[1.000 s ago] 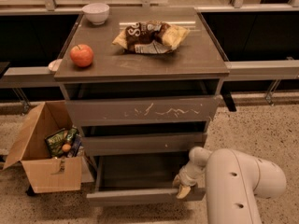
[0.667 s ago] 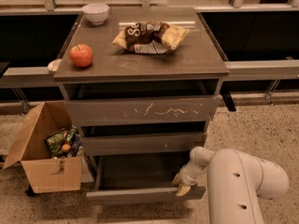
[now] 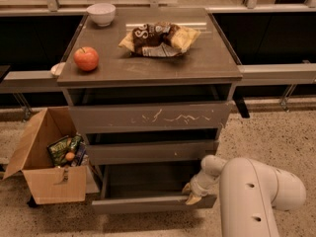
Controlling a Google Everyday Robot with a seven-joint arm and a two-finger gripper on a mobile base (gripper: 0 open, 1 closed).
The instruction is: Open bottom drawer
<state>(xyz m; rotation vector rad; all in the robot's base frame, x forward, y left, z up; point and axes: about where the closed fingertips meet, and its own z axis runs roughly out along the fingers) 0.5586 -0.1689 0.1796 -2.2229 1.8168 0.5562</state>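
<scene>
Little has shifted over the last second: the bottom drawer stands pulled out as before, and the gripper has opened slightly. This drawer is the lowest of three in the grey-brown cabinet. Its slim, plain front sits nearer than the two fronts above, which exposes the shallow dark tray behind it. The gripper rests at the top edge of that front, near its right end. I cannot tell whether it is clamped or loose there.

Above are the middle drawer and the scratched top drawer. On the cabinet top an apple lies at the left, a white bowl at the far left corner, and a snack bag in the middle. A cardboard box holding packets stands on the floor just left of the cabinet.
</scene>
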